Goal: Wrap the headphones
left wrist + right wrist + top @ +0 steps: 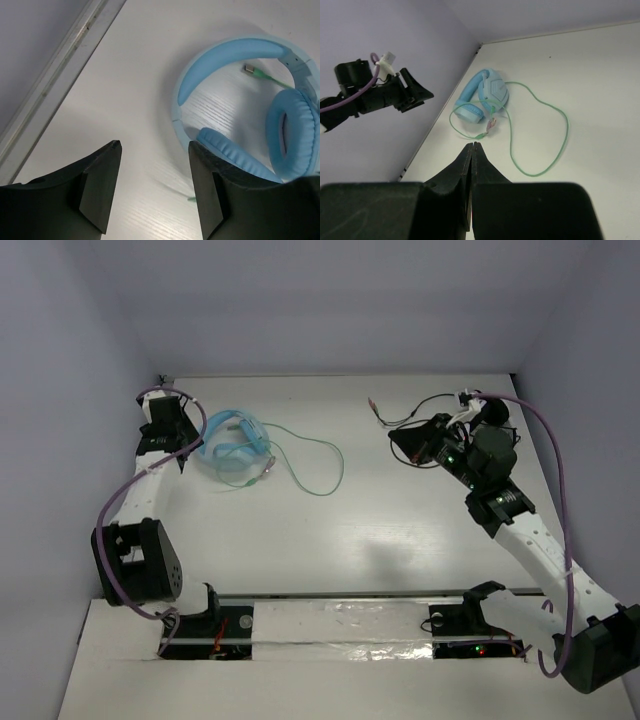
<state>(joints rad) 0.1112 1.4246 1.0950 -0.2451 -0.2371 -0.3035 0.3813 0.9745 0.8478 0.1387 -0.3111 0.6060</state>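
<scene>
The light blue headphones (235, 443) lie at the far left of the table, the ear cups folded together. Their thin pale green cable (325, 475) loops loosely to the right across the table. My left gripper (197, 443) is open and empty, right at the headphones' left side. In the left wrist view its right finger overlaps an ear cup (295, 135) from above, the band (235, 50) arches ahead, and the cable plug (250, 69) lies inside the band. My right gripper (397, 445) is shut and empty, well to the right of the cable. In its wrist view (474, 146) it points at the headphones (485, 92).
A smaller black-and-white headset (472, 403) with a black cable (400, 420) lies at the back right, partly hidden by my right arm. The back and left walls (60, 390) stand close behind the headphones.
</scene>
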